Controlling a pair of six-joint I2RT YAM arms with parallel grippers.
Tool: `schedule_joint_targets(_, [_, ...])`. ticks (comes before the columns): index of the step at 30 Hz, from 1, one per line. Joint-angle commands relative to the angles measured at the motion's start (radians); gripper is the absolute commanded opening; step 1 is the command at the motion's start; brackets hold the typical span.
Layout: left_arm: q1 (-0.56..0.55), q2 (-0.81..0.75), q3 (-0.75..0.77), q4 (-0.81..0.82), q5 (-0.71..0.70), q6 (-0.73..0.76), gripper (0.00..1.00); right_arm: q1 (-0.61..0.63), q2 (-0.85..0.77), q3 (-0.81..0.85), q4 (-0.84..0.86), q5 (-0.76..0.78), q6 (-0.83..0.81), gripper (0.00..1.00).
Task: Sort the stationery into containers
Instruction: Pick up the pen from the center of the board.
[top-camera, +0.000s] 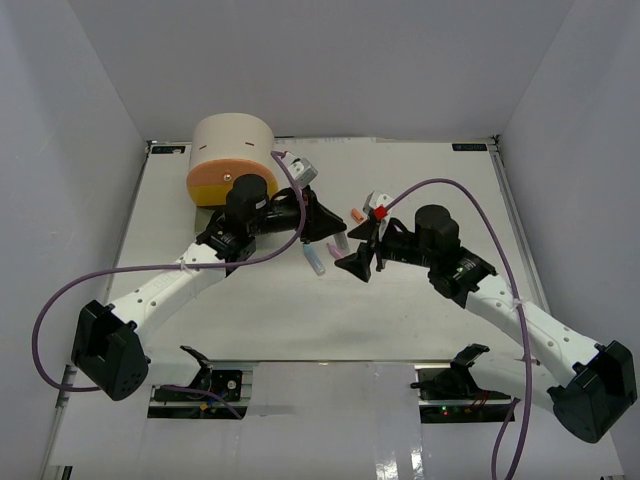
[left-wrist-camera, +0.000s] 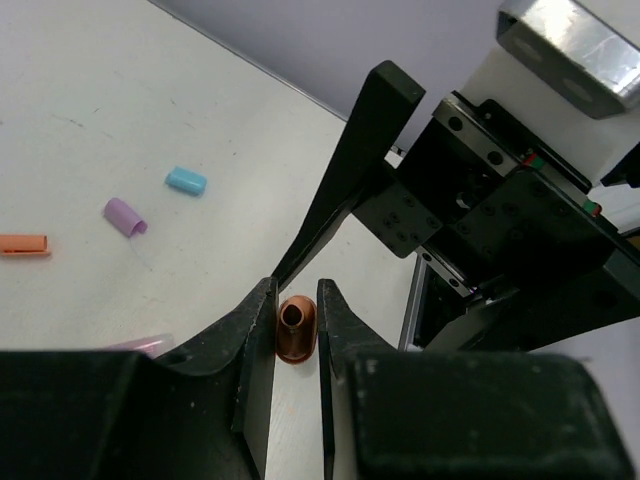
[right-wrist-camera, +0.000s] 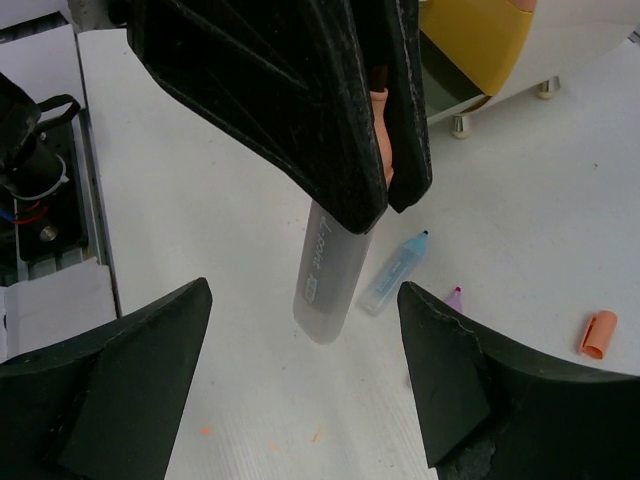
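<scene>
Right end effector (right-wrist-camera: 305, 298) in foreground, jaws wide apart; left end effector (left-wrist-camera: 296, 300) clamped on frosted marker (right-wrist-camera: 325, 275) (barrel print illegible) above worktop (right-wrist-camera: 200, 200); blue marker (right-wrist-camera: 397, 272) lying just beyond; beige cabinet (top-camera: 232, 138) behind, drawer contents out of sight.

Lab: white-walled table (top-camera: 280, 320)

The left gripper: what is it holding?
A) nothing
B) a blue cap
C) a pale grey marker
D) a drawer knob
C: in the right wrist view the left gripper has its fingers closed on a translucent grey marker, which hangs down from them above the table.
</scene>
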Motion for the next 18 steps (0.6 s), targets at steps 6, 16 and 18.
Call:
schedule_joint_targets(6, [0.004, -0.034, -0.014, 0.102, 0.127, 0.041, 0.08, -0.007, 0.041, 0.079, 0.012, -0.063, -0.009, 0.79])
schedule_joint_targets(16, [0.004, -0.037, -0.028, 0.131, 0.207, 0.065, 0.08, -0.014, 0.054, 0.090, 0.015, -0.099, -0.008, 0.63])
schedule_joint_targets(18, [0.004, -0.032, -0.028, 0.136, 0.219, 0.067, 0.08, -0.016, 0.054, 0.093, 0.013, -0.103, -0.008, 0.61])
